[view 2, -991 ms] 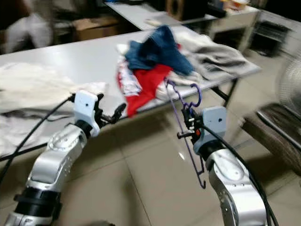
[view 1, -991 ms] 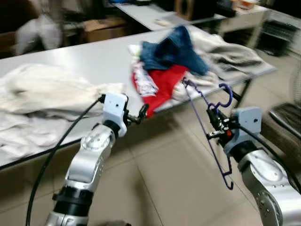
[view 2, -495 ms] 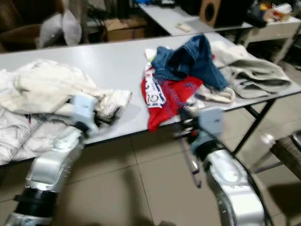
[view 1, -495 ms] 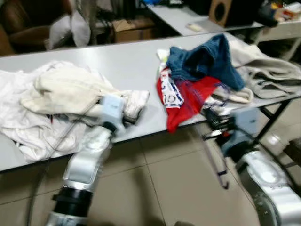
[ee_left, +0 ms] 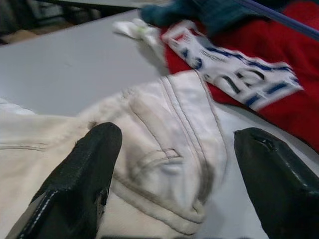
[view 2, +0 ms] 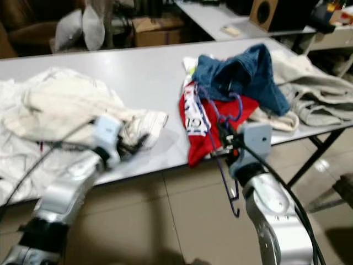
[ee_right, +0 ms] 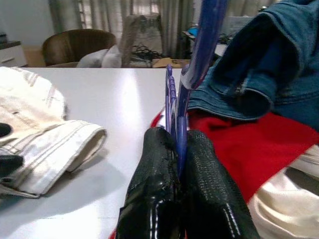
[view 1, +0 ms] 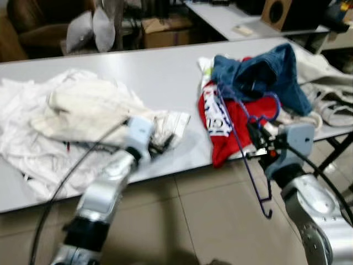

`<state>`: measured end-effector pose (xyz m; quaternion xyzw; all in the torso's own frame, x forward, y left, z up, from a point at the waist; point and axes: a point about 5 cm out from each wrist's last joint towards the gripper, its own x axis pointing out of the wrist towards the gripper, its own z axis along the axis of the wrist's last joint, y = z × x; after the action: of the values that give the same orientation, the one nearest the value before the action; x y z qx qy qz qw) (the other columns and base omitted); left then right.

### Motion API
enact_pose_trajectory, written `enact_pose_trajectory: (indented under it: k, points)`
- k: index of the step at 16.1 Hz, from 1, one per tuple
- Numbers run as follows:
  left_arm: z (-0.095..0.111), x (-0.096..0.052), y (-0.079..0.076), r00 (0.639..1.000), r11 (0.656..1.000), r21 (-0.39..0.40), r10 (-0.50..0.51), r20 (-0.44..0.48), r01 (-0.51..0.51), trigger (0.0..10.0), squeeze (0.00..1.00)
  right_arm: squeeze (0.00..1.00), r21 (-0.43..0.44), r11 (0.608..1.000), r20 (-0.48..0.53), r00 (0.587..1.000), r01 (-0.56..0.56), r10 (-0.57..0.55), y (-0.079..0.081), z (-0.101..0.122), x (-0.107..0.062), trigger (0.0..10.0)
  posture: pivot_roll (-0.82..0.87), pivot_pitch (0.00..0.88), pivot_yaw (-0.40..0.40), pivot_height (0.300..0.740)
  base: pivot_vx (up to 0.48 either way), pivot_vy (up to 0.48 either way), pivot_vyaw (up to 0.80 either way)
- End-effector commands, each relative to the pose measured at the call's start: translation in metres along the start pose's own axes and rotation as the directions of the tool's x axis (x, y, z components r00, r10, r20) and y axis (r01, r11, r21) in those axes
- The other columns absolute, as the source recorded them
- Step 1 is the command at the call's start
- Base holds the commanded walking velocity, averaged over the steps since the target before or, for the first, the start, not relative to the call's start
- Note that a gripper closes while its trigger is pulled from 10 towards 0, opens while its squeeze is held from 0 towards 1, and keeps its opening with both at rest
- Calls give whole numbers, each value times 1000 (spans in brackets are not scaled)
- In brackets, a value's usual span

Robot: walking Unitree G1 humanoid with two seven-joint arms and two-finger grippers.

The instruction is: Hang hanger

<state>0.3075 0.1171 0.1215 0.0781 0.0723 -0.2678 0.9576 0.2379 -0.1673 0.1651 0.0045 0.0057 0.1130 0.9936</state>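
My right gripper (view 1: 257, 136) is shut on a purple wire hanger (view 1: 240, 144), held at the table's front edge before the red shirt (view 1: 245, 117). The right wrist view has the pads (ee_right: 159, 169) pressed together on the hanger's wire (ee_right: 199, 45). The hanger slants from over the red shirt down below the table edge. My left gripper (view 1: 163, 144) is open just over the folded edge of a cream garment (view 1: 83, 107). Its two fingers (ee_left: 82, 177) stand wide apart over that cream cloth (ee_left: 164, 144) in the left wrist view.
The long grey table (view 1: 143, 69) also carries blue jeans (view 1: 259, 74) on the red shirt and a grey garment (view 1: 331, 94) at the right end. Behind it are a cardboard box (view 1: 165, 30), a second table (view 1: 231, 14) and a speaker (view 1: 281, 11). Tiled floor (view 1: 198, 221) lies below.
The camera has swung left and closer to the table. My left gripper went from off the table edge to over the cream garment. My right gripper keeps hold of the hanger.
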Motion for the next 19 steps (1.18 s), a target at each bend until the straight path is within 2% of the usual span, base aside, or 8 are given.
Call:
enact_pose_trajectory:
  k: [1, 3, 7, 8, 9, 10, 12, 19]
  points:
    - [-2, 0, 3, 1000, 1000, 17, -21, -13, 22, 2627, 0, 0, -1, 1000, 7, 1000, -6, 6, 0, 1, 1, 10000, -47, 0, -3, 723, 0, 0, 0]
    - [-16, 3, 1, 991, 989, 108, -87, -99, 97, 2118, 0, 0, -4, 1000, 1, 1000, -11, 11, 1, 0, 1, 10000, -52, 0, -6, 723, 0, 0, 0]
    - [-25, 11, 13, 983, 952, 289, -54, -176, 104, 5020, 0, 0, -9, 1000, -3, 1000, -14, 14, 0, 0, 1, 10000, -60, 0, -8, 723, 0, 0, 0]
    - [-26, 14, 17, 981, 923, 371, -34, -192, 105, 8235, 0, 0, -15, 1000, -4, 1000, -16, 16, 0, 0, 0, 10000, -60, 0, -9, 723, 0, 0, 0]
    - [-25, 15, 20, 981, 908, 408, -12, -194, 92, 8196, 0, 0, -16, 1000, -4, 1000, -17, 17, 0, 0, 1, 10000, -60, 0, -11, 723, 0, 0, 0]
    - [-25, 16, 21, 981, 896, 436, -4, -194, 90, 6549, 0, 0, -17, 1000, -3, 1000, -18, 18, 0, 0, 1, 10000, -60, 0, -11, 723, 0, 0, 0]
    - [-25, 16, 22, 981, 855, 506, -10, -196, 110, 745, 0, 0, -19, 1000, -1, 1000, -20, 20, 0, 0, 1, 10000, -61, 0, -10, 723, 0, 0, 0]
    - [-18, 14, 28, 988, 864, 488, -66, -139, 126, 0, 0, 0, -25, 999, 1, 1000, -27, 27, -2, -2, -1, 10000, -54, 0, -9, 723, 0, 0, 0]
